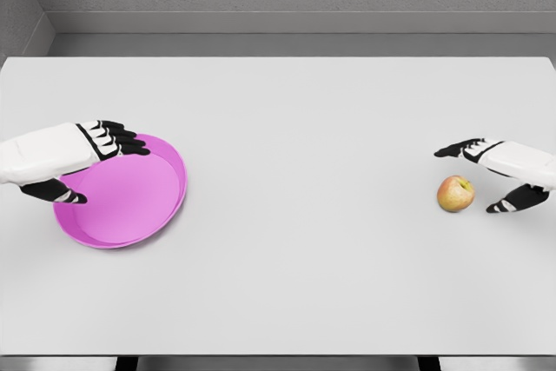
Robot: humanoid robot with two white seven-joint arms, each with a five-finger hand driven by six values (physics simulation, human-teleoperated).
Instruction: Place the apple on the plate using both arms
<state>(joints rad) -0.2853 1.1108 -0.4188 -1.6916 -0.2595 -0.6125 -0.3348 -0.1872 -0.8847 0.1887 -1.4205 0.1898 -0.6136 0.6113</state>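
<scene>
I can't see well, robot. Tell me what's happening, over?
Left hand open over the plate rim. Right hand open beside the apple, not gripping. Apple on the table. Nothing between apple and plate.

plate (130,206) far left on table (304,145), apple (455,194) far right

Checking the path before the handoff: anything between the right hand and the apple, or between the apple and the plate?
Nothing visible. The right hand sits open just right of the apple, with no object between them. The table between the apple and the plate is bare. The left hand is at the plate's left rim, on the far side from the apple.
</scene>
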